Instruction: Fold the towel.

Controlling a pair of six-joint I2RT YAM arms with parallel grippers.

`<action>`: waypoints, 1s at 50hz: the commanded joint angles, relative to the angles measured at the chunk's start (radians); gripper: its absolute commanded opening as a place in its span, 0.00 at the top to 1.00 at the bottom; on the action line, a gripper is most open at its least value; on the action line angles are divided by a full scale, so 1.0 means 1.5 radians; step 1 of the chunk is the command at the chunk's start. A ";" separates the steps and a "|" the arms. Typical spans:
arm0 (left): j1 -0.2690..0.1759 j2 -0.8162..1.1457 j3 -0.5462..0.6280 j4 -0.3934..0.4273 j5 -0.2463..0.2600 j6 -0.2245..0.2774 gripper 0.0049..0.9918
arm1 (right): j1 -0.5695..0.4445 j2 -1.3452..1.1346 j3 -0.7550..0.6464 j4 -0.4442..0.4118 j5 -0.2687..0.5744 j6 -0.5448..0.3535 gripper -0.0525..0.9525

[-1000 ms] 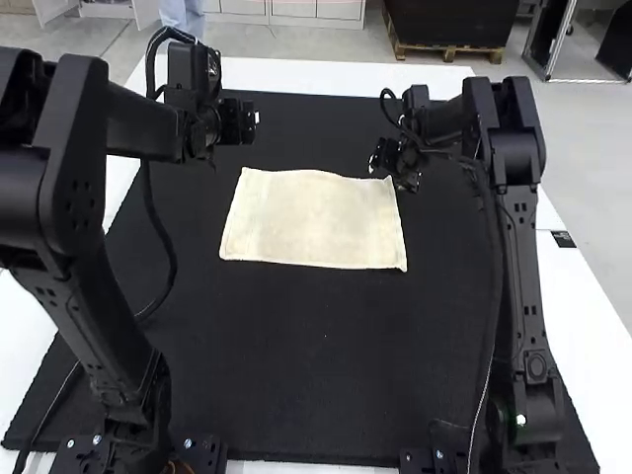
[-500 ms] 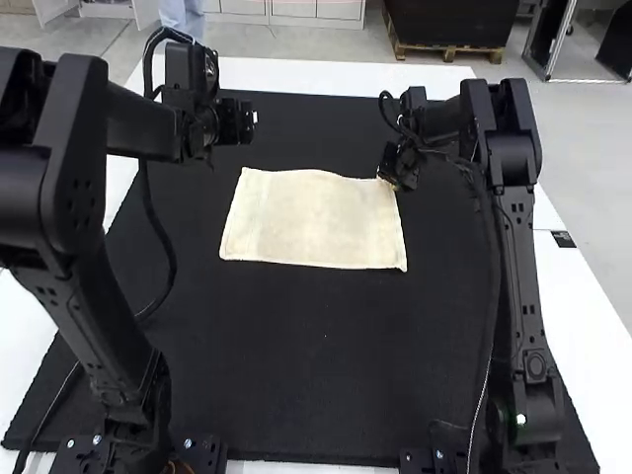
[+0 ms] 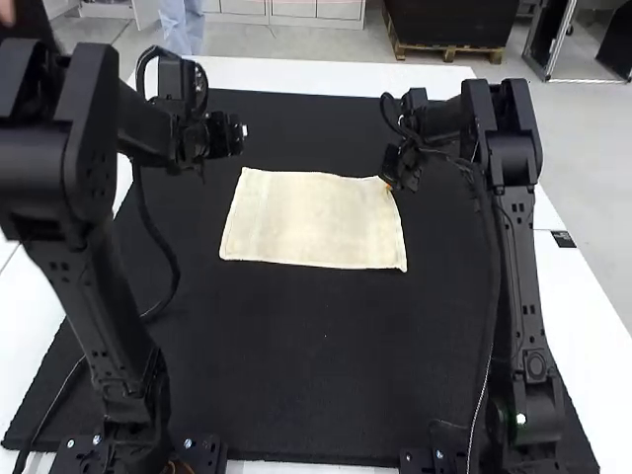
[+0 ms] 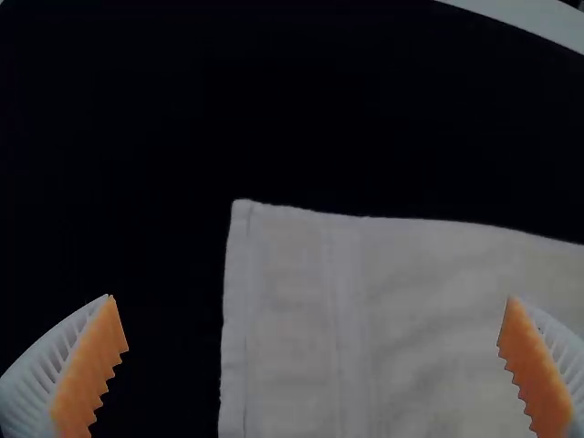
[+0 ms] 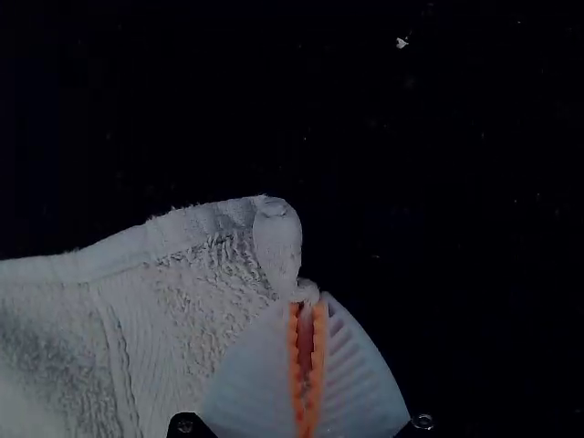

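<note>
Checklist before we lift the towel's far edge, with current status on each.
1. Right gripper shut on far right corner: ok, a bit of cloth is pinched at the fingertips.
2. That pinch secure enough to lift: cannot tell.
3. Left gripper open: ok, fingers well apart.
4. Far left corner gripped: not ok, it lies free on the mat, with the spread fingers still well above it.
5. Towel spread on the mat: ok, mostly flat, bunched only at the right gripper.
</note>
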 commanded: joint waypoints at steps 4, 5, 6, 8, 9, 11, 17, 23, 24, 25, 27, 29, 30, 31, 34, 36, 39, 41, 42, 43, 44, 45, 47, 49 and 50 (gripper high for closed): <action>0.025 0.060 0.049 -0.017 0.054 -0.013 0.03 | 0.002 0.025 -0.001 -0.026 -0.030 0.003 0.95; 0.025 0.066 0.053 -0.019 0.055 -0.013 0.03 | 0.002 0.025 -0.001 -0.025 -0.030 0.003 0.95; 0.025 0.071 0.056 -0.021 0.056 -0.013 0.03 | 0.002 0.025 -0.001 -0.025 -0.030 0.003 0.95; 0.025 0.079 0.063 -0.024 0.059 -0.012 0.03 | 0.002 0.025 -0.001 -0.025 -0.030 0.003 0.95; 0.024 0.085 0.067 -0.026 0.060 -0.012 0.03 | 0.003 0.025 -0.002 -0.025 -0.030 0.003 0.95; 0.024 0.096 0.077 -0.032 0.067 -0.012 0.03 | 0.003 0.025 -0.002 -0.026 -0.031 0.004 0.95; 0.025 0.128 0.108 -0.054 0.081 -0.011 0.03 | 0.004 0.023 -0.003 -0.026 -0.032 0.003 0.95; 0.027 0.156 0.144 -0.065 0.084 -0.011 0.03 | 0.004 0.022 -0.003 -0.026 -0.036 0.003 0.95; 0.028 0.160 0.149 -0.066 0.084 -0.011 0.03 | 0.004 0.022 -0.003 -0.027 -0.036 0.003 0.95; 0.028 0.165 0.155 -0.068 0.084 -0.011 0.03 | 0.004 0.021 -0.004 -0.028 -0.036 0.003 0.95; 0.028 0.177 0.169 -0.070 0.084 -0.011 0.03 | 0.004 0.021 -0.004 -0.030 -0.038 0.002 0.95; 0.028 0.189 0.181 -0.074 0.084 -0.011 0.03 | 0.004 0.021 -0.005 -0.031 -0.040 0.001 0.95; 0.028 0.197 0.189 -0.076 0.084 -0.011 0.03 | 0.004 0.021 -0.006 -0.031 -0.040 0.001 0.95; 0.028 0.207 0.201 -0.081 0.084 -0.011 0.03 | 0.004 0.021 -0.006 -0.031 -0.040 0.000 0.95; 0.028 0.227 0.225 -0.094 0.084 -0.007 0.03 | 0.003 0.020 -0.006 -0.032 -0.042 0.000 0.95; 0.029 0.240 0.241 -0.101 0.084 -0.005 0.03 | 0.003 0.018 -0.007 -0.032 -0.043 0.000 0.95; 0.034 0.264 0.263 -0.110 0.085 -0.002 0.03 | 0.002 0.016 -0.008 -0.032 -0.043 0.000 0.95; 0.036 0.279 0.276 -0.112 0.085 -0.002 0.03 | 0.003 0.015 -0.009 -0.032 -0.043 -0.001 0.95; 0.037 0.287 0.283 -0.115 0.086 -0.002 0.03 | 0.003 0.015 -0.009 -0.032 -0.043 0.000 0.95; 0.038 0.295 0.290 -0.119 0.088 -0.001 0.03 | 0.003 0.015 -0.009 -0.032 -0.043 -0.001 0.95; 0.039 0.301 0.297 -0.121 0.090 -0.001 0.03 | 0.002 0.015 -0.009 -0.032 -0.043 -0.001 0.95; 0.039 0.311 0.305 -0.124 0.091 -0.001 0.03 | 0.003 0.015 -0.009 -0.032 -0.043 -0.001 0.95; 0.042 0.330 0.322 -0.130 0.099 -0.001 0.03 | 0.003 0.015 -0.009 -0.032 -0.044 -0.001 0.95; 0.042 0.341 0.335 -0.135 0.102 0.000 0.03 | 0.003 0.015 -0.009 -0.032 -0.044 -0.001 0.95; 0.042 0.348 0.342 -0.140 0.106 0.000 0.03 | 0.003 0.015 -0.009 -0.032 -0.044 -0.001 0.95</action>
